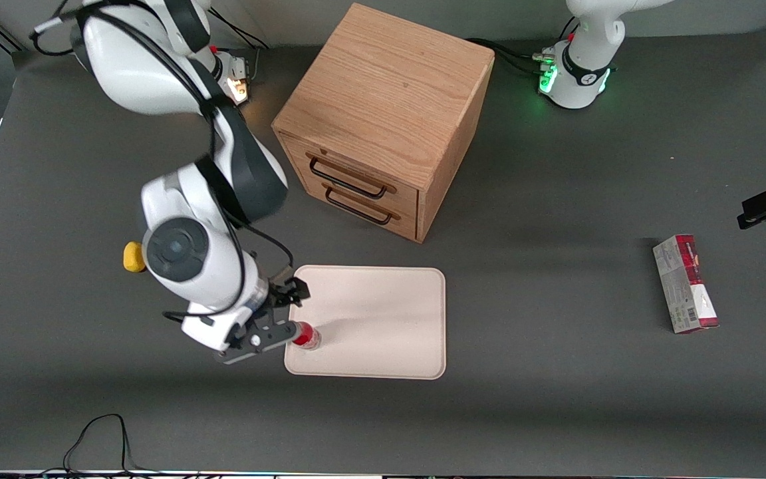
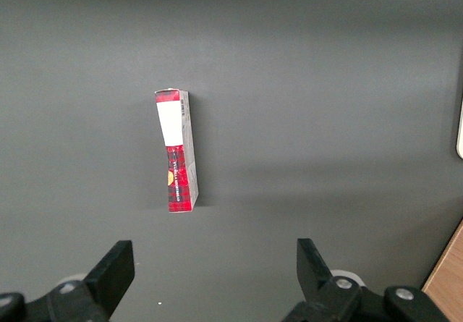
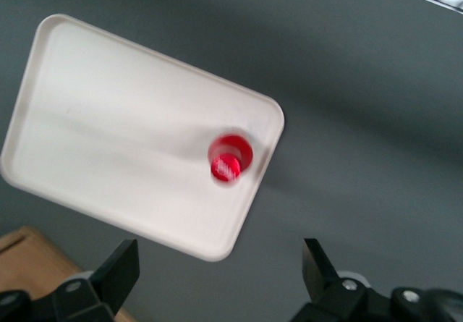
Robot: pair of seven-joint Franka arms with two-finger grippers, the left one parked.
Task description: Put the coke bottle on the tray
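The coke bottle (image 1: 308, 337), with red cap and red label, stands upright on the cream tray (image 1: 383, 319), close to the tray's corner nearest the front camera at the working arm's end. In the right wrist view I look down on its red cap (image 3: 230, 159) on the tray (image 3: 108, 119). My right gripper (image 1: 286, 309) is open and empty. It hangs above the tray's edge beside the bottle. In the right wrist view (image 3: 217, 264) nothing lies between its fingers.
A wooden drawer box (image 1: 383, 113) stands farther from the front camera than the tray. A small yellow lump (image 1: 133, 257) lies beside the working arm. A red-and-grey carton (image 1: 685, 283) lies toward the parked arm's end of the table and also shows in the left wrist view (image 2: 177, 152).
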